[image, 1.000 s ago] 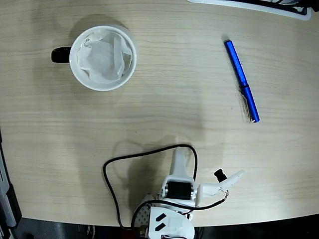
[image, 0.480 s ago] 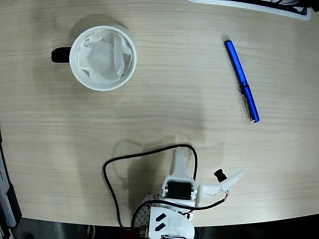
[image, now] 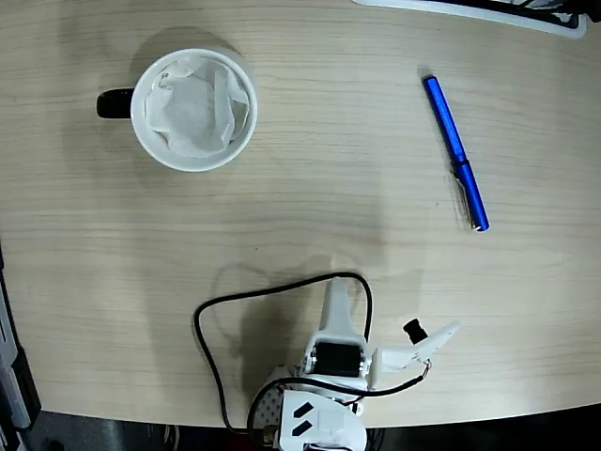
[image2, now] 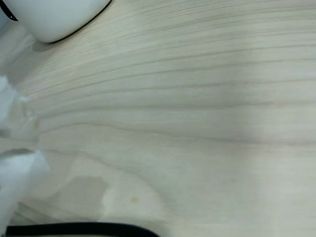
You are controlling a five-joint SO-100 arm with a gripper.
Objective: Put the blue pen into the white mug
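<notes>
Pale wood-grain surface (image: 310,188) across nearly the whole fixed view, dropping off to dark floor along the bottom edge and the lower left corner. Lying flat at upper right, well clear of everything else: the blue pen (image: 455,153), slim and glossy bright blue, slanted from upper left down to lower right, darker section and metal clip toward the lower end. Broad bare wood on every side of it, and a wide open stretch between it and the white mug (image: 194,109) far off at upper left. Round white rim, black handle (image: 115,103) poking out to the left, crumpled white paper (image: 197,113) filling the inside. White strip of some object (image: 470,11) cut off by the top edge at upper right, too little showing to identify. Low at bottom centre, the white arm base (image: 329,404) with a black cable (image: 211,348) looping out to the left. Pincer (image: 376,324) released, one long finger pointing up the picture, the other splayed off to the right, nothing between them. Wrist view mostly blank wood grain; curved white underside of the mug (image2: 54,17) cropped at top left, blurred white finger parts (image2: 17,173) at the left edge, cable (image2: 79,229) along the bottom. Pen out of sight there.
</notes>
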